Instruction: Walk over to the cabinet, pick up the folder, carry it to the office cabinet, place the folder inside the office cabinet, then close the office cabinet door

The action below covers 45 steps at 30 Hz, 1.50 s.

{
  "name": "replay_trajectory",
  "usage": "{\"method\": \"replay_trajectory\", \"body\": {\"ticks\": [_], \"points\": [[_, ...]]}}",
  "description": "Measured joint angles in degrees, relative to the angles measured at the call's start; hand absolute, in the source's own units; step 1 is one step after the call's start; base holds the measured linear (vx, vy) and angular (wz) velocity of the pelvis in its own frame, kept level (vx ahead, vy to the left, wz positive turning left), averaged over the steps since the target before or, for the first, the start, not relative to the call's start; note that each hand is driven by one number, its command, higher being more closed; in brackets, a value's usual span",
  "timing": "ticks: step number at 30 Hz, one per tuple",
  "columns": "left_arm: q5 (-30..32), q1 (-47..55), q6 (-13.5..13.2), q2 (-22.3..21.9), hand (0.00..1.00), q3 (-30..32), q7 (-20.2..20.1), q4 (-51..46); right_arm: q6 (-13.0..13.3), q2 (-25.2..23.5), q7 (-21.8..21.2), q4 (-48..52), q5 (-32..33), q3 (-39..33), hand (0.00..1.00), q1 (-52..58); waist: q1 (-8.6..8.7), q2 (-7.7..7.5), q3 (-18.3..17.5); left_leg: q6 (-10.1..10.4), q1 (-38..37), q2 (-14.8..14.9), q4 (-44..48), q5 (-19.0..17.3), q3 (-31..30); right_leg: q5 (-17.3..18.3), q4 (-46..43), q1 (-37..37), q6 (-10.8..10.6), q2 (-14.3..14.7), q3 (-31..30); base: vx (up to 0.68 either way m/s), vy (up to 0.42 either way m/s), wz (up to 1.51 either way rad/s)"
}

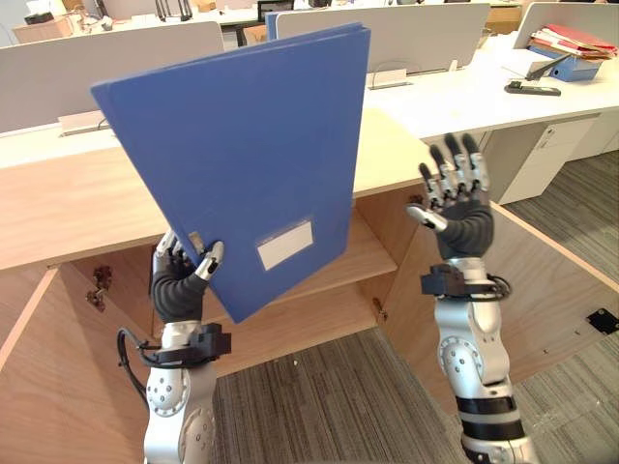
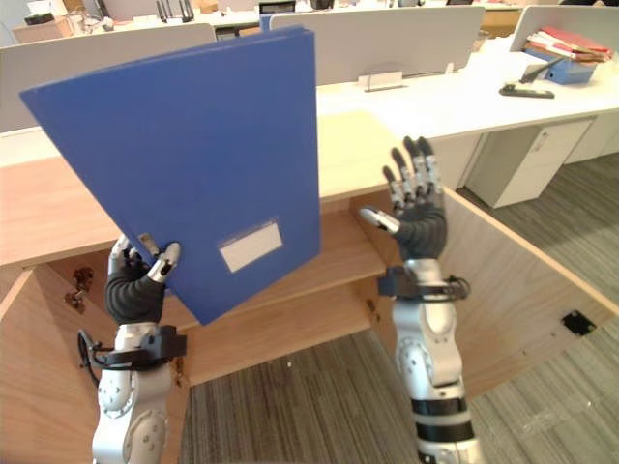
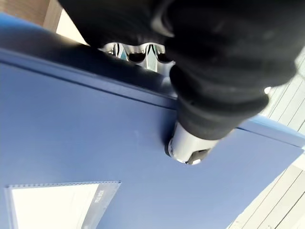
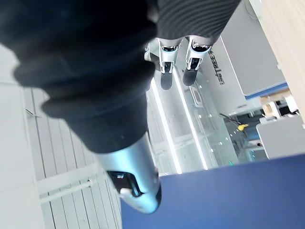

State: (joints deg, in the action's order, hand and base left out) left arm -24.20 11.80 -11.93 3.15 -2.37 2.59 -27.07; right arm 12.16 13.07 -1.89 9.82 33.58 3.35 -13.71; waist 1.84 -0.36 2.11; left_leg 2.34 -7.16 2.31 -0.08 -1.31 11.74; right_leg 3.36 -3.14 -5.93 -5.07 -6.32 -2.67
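Blue flat rectangular folder, one, bearing one white label: held aloft and tilted before light wooden office cabinet, lower corner pinched between thumb and curled fingers of left hand. Empty right hand, one: raised beside folder, apart from it, fingers straight and spread. Two cabinet doors swung open; one inner shelf.

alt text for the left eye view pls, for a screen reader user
The robot's left hand grips a large blue folder by its lower corner and holds it up, tilted, before an open wooden cabinet with a shelf inside. The right hand is raised beside it, fingers straight, holding nothing. White desks stand behind.
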Motion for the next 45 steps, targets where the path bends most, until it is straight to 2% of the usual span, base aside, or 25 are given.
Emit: {"method": "replay_trajectory", "body": {"ticks": [6,15,18,19,24,25,28,31,34,39,42,43,45], "points": [[-4.51,-0.35,-0.29,3.58,1.0,-3.94,-3.71,0.69,-1.82,6.88,-2.55,-10.39,4.49,7.6,0.0,-9.37,-0.38,0.07,0.04,-0.08,0.07,-0.01,0.21,0.09,-0.48,-0.02,-0.19,-0.18,0.02,-0.04,0.41,-0.02,0.001,0.03],[-8.9,-1.31,-1.85,6.57,1.0,-4.1,-3.87,0.85,-1.94,12.62,-3.11,-18.32,5.69,14.56,0.0,-20.52,-1.19,0.14,0.19,-0.11,0.28,-0.06,0.24,0.13,-0.92,-0.08,-0.13,-0.18,0.1,-0.08,0.74,0.0,0.001,0.0],[-10.05,-1.74,-2.78,7.52,1.0,-4.09,-3.87,1.24,-1.91,16.87,-3.64,-18.61,5.48,18.38,0.0,-24.61,-1.2,0.13,0.22,-0.13,0.46,-0.08,0.26,0.14,-1.07,-0.18,-0.07,-0.13,0.24,-0.1,0.76,0.0,0.004,0.01],[-10.35,-1.95,-3.09,8.08,1.0,-4.09,-3.87,1.24,-1.87,19.55,-4.5,-18.42,5.46,20.61,1.0,-26.6,-1.2,0.14,0.22,-0.13,0.59,-0.08,0.3,0.15,-1.18,-0.23,0.01,-0.13,0.31,-0.1,0.77,0.0,0.012,0.05],[-11.75,-2.3,-4.54,10.98,1.0,-4.36,-4.19,1.28,-1.56,29.83,-8.87,-15.7,7.11,29.57,1.0,-33.08,-1.31,0.14,0.22,-0.12,1.04,-0.05,0.43,0.17,-1.57,-0.33,0.2,-0.05,0.44,-0.08,0.88,0.0,0.009,0.05],[-12.01,-2.34,-5.11,11.51,0.0,-4.42,-4.41,1.27,-1.58,31.67,-9.93,-15.19,8.28,30.69,1.0,-33.46,-1.39,0.14,0.22,-0.12,1.04,-0.05,0.42,0.17,-1.6,-0.33,0.2,-0.05,0.45,-0.08,0.88,0.0,0.0,0.0],[-13.36,-2.35,-5.61,13.54,0.0,-4.87,-6.21,1.35,-1.6,35.17,-12.97,-13.92,12.45,32.11,1.0,-33.5,-1.68,0.13,0.23,-0.12,1.11,-0.06,0.42,0.17,-1.63,-0.36,0.2,-0.01,0.48,-0.09,0.89,0.0,0.0,0.0],[-13.38,-2.5,-5.26,15.99,0.0,-7.06,-9.0,3.26,-1.57,38.06,-16.21,-10.05,13.01,32.3,1.0,-32.82,-1.7,0.15,0.23,-0.11,1.16,-0.06,0.42,0.18,-1.62,-0.35,0.3,0.0,0.48,-0.09,0.88,0.0,0.0,0.0],[-15.63,-2.57,-4.74,16.48,0.0,-8.21,-10.71,4.43,-1.56,39.83,-16.37,-8.35,13.05,32.14,1.0,-30.71,-1.73,0.15,0.23,-0.09,1.2,-0.07,0.41,0.2,-1.62,-0.35,0.29,0.03,0.48,-0.1,0.89,0.0,0.0,0.0],[-18.33,-3.03,-3.14,19.6,0.0,-12.17,-16.33,10.79,-1.67,42.89,-16.42,-6.41,10.88,31.72,1.0,-26.17,-1.73,0.17,0.21,-0.02,1.39,-0.04,0.27,0.42,-1.61,-0.35,0.3,0.62,0.48,-0.06,0.88,0.0,0.0,0.0],[-18.42,-4.23,-0.42,18.11,0.0,-15.57,-20.31,22.04,-1.86,43.21,-16.22,-2.29,-0.37,28.11,1.0,-21.3,-1.55,0.2,0.2,0.06,1.41,-0.04,-0.04,0.58,-1.52,-0.35,0.31,0.91,0.48,-0.02,0.8,0.0,0.004,-0.01],[-17.67,-4.2,1.37,14.88,0.0,-15.81,-20.76,27.46,-1.84,41.4,-14.79,2.02,-10.9,23.54,1.0,-17.1,-1.49,0.22,0.18,0.09,1.41,-0.04,-0.37,0.72,-1.4,-0.35,0.31,1.16,0.48,0.03,0.7,0.01,0.015,-0.04],[-15.98,-4.23,2.67,12.12,0.0,-15.29,-20.54,33.66,-1.57,38.22,-13.45,5.97,-20.87,20.11,1.0,-13.94,-1.0,0.32,0.12,0.11,1.41,-0.01,-0.64,0.8,-1.2,-0.35,0.33,1.44,0.48,0.1,0.52,0.01,0.011,-0.08]]}}
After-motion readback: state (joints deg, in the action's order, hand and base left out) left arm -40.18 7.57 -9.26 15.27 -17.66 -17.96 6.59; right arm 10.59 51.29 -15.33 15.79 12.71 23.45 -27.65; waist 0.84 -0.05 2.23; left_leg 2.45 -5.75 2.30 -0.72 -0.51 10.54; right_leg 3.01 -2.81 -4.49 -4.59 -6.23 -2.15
